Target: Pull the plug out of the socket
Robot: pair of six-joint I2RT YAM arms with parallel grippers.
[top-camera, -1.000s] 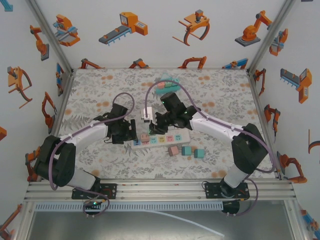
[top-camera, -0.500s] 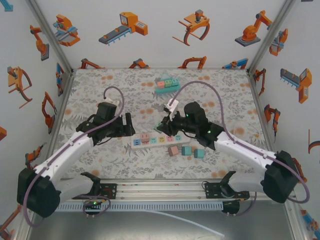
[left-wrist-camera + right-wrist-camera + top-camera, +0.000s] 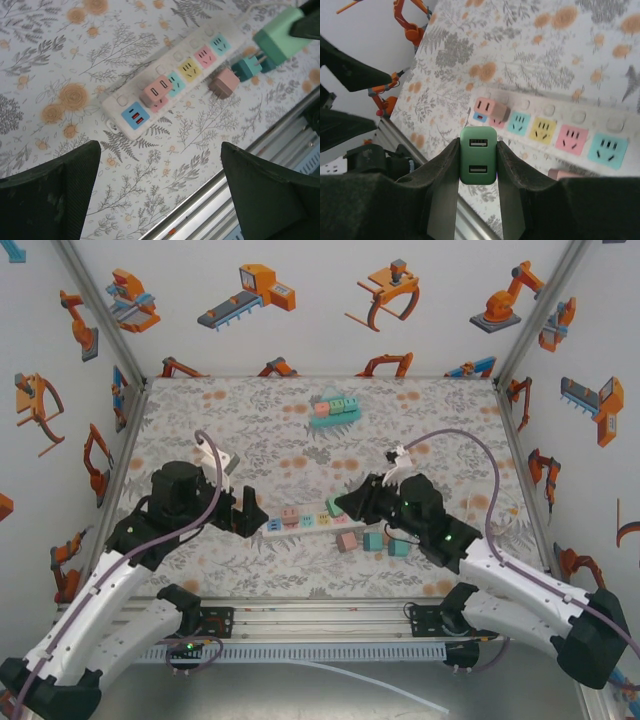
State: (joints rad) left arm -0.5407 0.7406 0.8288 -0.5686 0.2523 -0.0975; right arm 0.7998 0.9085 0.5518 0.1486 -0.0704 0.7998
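A: Where is the green plug (image 3: pixel 478 162) at this moment?
B: It is out of the socket. The right gripper (image 3: pixel 478 144) is closed on it, with one finger on each side. The plug's two USB ports look toward the wrist camera. Seen from above, the plug hangs over the right part of the power strip (image 3: pixel 318 517), lifted off it.
A: And the left gripper (image 3: pixel 160 192)?
B: Its jaws stand wide and hold nothing. It hovers just beside the left end of the strip. Between its two dark fingers (image 3: pixel 50 195) the wrist camera sees the strip lying diagonally on the flowered desk (image 3: pixel 250 430).
A: Is something plugged into the strip?
B: Yes, one pink plug (image 3: pixel 157 90) sits near the left end, next to the blue USB panel. The four coloured sockets after it, blue, yellow, pink and blue, show their slots.
A: What lies around it?
B: Three loose plugs (image 3: pixel 373 540), one pink and two teal, lie in a row on the desk just in front of the strip's right part. A second strip (image 3: pixel 334 410), teal in colour, rests well apart at the far side.
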